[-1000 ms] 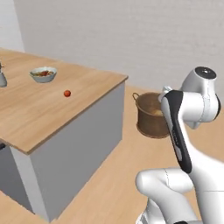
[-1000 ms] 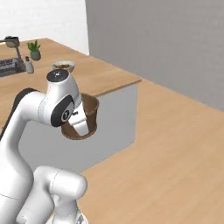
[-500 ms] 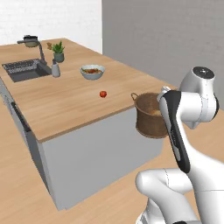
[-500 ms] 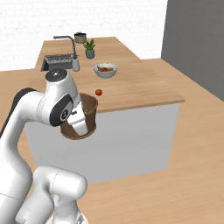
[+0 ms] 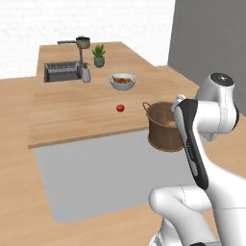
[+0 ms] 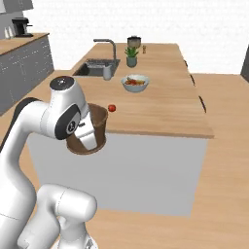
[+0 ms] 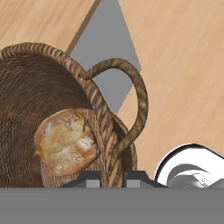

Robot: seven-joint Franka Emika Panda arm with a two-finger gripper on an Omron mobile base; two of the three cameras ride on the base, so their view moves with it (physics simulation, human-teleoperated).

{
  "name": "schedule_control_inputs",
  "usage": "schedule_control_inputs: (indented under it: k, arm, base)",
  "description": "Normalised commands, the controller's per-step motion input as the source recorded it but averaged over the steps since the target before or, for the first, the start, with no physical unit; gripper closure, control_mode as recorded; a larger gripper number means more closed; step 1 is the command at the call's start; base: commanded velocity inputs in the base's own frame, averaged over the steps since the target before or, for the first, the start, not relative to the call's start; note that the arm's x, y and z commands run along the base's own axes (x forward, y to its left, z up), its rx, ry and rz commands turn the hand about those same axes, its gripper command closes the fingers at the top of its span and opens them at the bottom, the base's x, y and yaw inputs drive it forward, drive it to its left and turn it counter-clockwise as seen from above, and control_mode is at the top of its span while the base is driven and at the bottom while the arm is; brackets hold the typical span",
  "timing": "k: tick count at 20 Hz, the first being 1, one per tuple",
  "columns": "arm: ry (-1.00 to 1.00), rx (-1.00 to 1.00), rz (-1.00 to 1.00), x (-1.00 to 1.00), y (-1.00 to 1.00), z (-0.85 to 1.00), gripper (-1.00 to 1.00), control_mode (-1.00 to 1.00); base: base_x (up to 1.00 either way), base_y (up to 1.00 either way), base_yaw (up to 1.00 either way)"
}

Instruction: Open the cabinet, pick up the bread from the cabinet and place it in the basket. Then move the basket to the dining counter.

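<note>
Beside the near edge of the dining counter [image 5: 81,115], a white robot arm holds the basket [image 5: 163,129] in the air, level with the wooden surface. Its jaws are pinched together on the woven rim, near a loop handle [image 7: 131,105]. Inside the basket lies the bread [image 7: 66,142], a round golden loaf resting against the wall. On the surface sit a small red fruit [image 6: 112,108] and a pale bowl [image 6: 135,82].

1 basket [image 5: 165,128], 1 bread [image 7: 66,141] inside it, 1 fruit bowl [image 5: 123,81], 1 red tomato [image 5: 120,108], 1 potted plant [image 5: 99,55], 1 sink [image 5: 61,72], 1 tap [image 5: 77,49], 1 soap bottle [image 5: 86,74], 1 bench [image 5: 72,110].
</note>
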Motion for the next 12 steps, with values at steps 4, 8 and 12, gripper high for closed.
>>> schedule_control_inputs:
  k: [4, 8, 12]
  arm:
    - [0.00, 0.00, 0.00, 0.00, 0.00, 0.00, 1.00, 1.00]
    - [0.00, 0.00, 0.00, 0.00, 0.00, 0.00, 1.00, 1.00]
    - [0.00, 0.00, 0.00, 0.00, 0.00, 0.00, 1.00, 1.00]
  base:
    - [0.51, -1.00, 0.41]
    - [0.52, -1.00, 0.27]
    - [0.48, -1.00, 0.05]
